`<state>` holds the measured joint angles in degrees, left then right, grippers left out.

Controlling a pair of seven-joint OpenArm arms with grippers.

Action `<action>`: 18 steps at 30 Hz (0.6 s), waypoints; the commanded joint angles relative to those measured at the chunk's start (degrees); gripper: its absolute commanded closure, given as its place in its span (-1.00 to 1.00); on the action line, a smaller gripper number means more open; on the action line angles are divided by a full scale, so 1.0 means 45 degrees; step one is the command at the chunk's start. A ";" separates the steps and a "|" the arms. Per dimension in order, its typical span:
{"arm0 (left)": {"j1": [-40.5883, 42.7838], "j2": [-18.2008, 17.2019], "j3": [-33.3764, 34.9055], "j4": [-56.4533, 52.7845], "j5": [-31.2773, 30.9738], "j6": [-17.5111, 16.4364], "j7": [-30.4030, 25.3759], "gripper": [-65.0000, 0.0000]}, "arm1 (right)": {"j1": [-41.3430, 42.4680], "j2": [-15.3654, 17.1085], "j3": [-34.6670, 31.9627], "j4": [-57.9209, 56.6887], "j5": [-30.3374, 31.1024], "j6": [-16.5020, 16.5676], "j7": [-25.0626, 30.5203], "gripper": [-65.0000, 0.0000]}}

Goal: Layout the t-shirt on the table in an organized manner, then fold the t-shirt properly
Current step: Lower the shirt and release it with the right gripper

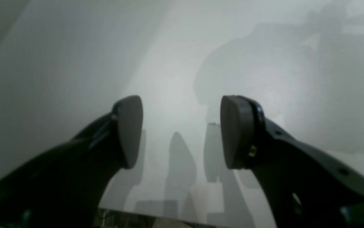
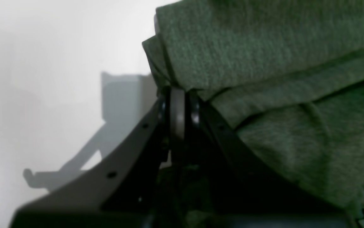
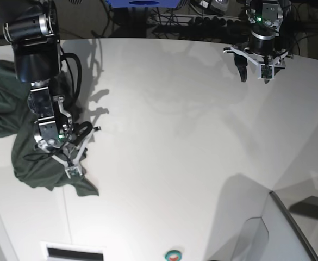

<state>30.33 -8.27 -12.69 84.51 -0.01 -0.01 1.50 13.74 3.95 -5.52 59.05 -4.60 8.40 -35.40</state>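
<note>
**Right pincer has the shirt; left is far off**

We see the right pincer [image 2: 177,95] clamped on a fold of the crumpled t-shirt [image 3: 17,117] at the bench [image 3: 169,136] edge. Our left pincer [image 3: 255,70], gaping and empty, hangs well apart at the opposite far edge.

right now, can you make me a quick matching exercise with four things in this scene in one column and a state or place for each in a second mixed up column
Things:
1. left gripper
2. right gripper
3. t-shirt
4. table

States or places:
A. crumpled in a heap at one end of the table
B. white, bare across its middle
C. jaws apart, holding nothing, above bare tabletop
D. jaws closed on green fabric

Pairs: 1-C, 2-D, 3-A, 4-B
</note>
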 commanded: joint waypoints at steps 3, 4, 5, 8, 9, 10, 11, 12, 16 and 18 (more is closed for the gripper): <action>-0.0009 -0.0105 -0.0062 0.0180 0.0012 0.0051 -0.0284 -0.12 | -0.0171 0.0090 0.0005 0.1443 -0.0023 -0.0060 0.0198 1.00; -0.0009 -0.0105 -0.0062 0.0180 0.0012 0.0051 -0.0284 -0.12 | -0.0191 0.0110 0.0005 0.1794 -0.0023 -0.0060 0.0198 1.00; -0.0009 -0.0105 -0.0062 0.0180 0.0012 0.0051 -0.0284 -0.12 | -0.0171 0.0129 0.0005 0.1970 -0.0023 -0.0060 0.0179 1.00; -0.0029 -0.0105 -0.0062 0.0180 0.0012 0.0051 -0.0284 -0.12 | 0.0298 0.0168 0.0005 0.2009 -0.0023 -0.0060 0.0179 1.00; -0.0029 -0.0105 -0.0062 0.0180 0.0012 0.0051 -0.0284 -0.12 | 0.0552 0.0188 0.0005 0.1872 -0.0023 -0.0060 0.0179 1.00; -0.0029 -0.0105 -0.0062 0.0180 0.0012 0.0051 -0.0284 -0.12 | 0.0864 0.0208 0.0005 0.1638 -0.0023 -0.0060 0.0179 1.00; -0.0029 -0.0105 -0.0062 0.0180 0.0012 0.0051 -0.0284 -0.12 | 0.1353 0.0305 0.0005 0.1365 -0.0042 -0.0060 0.0198 1.00; -0.0029 -0.0086 -0.0062 0.0199 0.0012 0.0051 -0.0284 -0.12 | 0.1782 0.0422 0.0005 0.1052 -0.0042 -0.0060 0.0218 1.00; -0.0029 -0.0066 -0.0062 0.0199 0.0012 0.0051 -0.0284 -0.12 | 0.4010 0.0696 0.0005 -0.1234 -0.0042 -0.0060 0.0569 1.00; -0.0029 -0.0047 -0.0062 0.0199 0.0012 0.0051 -0.0284 -0.12 | 0.5045 0.0755 0.0123 -0.2738 -0.0042 -0.0100 0.1820 1.00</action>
<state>29.91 -8.10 -12.69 84.51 0.01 -0.08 1.54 34.72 7.27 -5.17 45.60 -4.93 8.40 -27.83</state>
